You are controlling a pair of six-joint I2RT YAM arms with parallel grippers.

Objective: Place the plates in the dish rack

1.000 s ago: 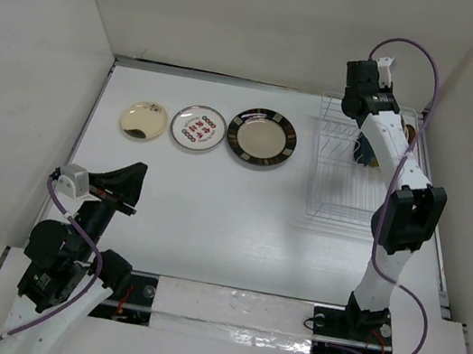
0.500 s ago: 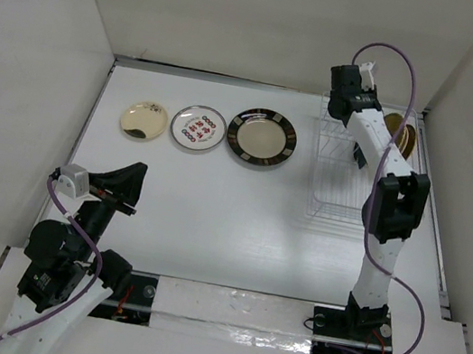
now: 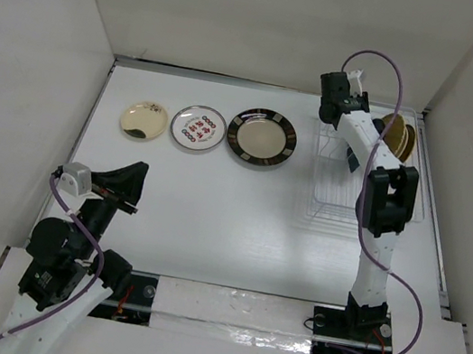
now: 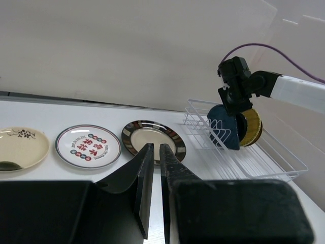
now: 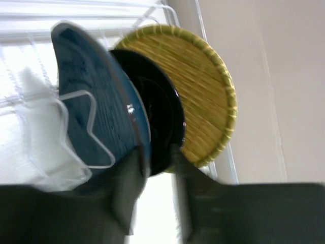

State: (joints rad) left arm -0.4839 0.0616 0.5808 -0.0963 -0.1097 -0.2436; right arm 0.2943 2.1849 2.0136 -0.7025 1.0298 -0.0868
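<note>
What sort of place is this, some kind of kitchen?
Probably a robot test booth, not a kitchen: plain white walls box in a table, two arms are bolted at its near edge, and a few plates and a wire rack are set out like props.

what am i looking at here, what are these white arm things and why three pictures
These are two robot arms bolted to a white table, each ending in a two-finger gripper. The wide picture looks down from above. The other two come from a camera on each wrist, so the dark shapes at the bottom are that arm's fingers. Three plates lie on the table: a cream plate, a white plate with red marks and a black-rimmed plate. The dish rack holds a blue plate, a dark plate and a woven yellow plate on edge. The left gripper is nearly closed and empty. The right gripper sits at the racked plates' rims; blur hides whether it grips.
</note>
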